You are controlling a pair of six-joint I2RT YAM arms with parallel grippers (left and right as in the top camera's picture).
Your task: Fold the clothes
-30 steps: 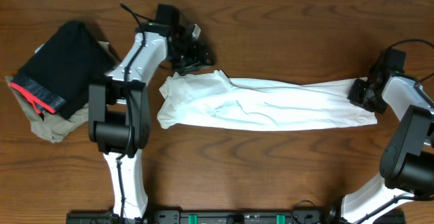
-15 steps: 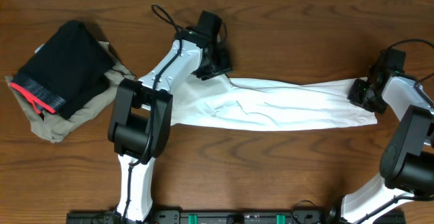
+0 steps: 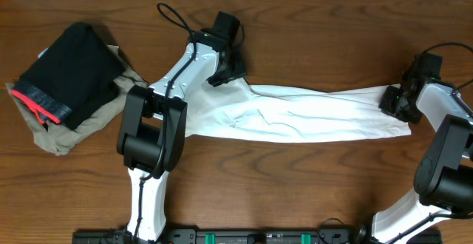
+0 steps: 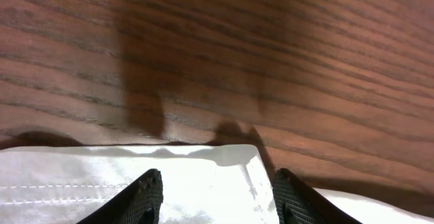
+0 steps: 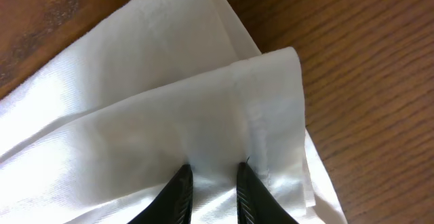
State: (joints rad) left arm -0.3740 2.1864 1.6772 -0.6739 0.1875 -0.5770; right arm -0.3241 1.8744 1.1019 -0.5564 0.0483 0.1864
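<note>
The clothes, a white T-shirt (image 3: 310, 114), lie stretched into a long band across the middle of the table. My left gripper (image 3: 225, 72) hovers over its upper left edge. In the left wrist view the fingers (image 4: 146, 197) stand wide apart, open, with the white cloth (image 4: 102, 176) lying flat beneath and between them. My right gripper (image 3: 395, 100) is at the band's right end. In the right wrist view it (image 5: 212, 176) is slightly open over the layered white cloth (image 5: 169, 95). My left arm hides part of the shirt's left end.
A folded black garment with a red-pink band (image 3: 70, 70) rests on a tan folded garment (image 3: 81, 129) at the far left. Bare wooden table (image 3: 318, 29) lies behind and in front of the shirt.
My left gripper has turned and shifted only slightly, near the shirt's upper left edge. The right gripper and the shirt's right end have stayed put.
</note>
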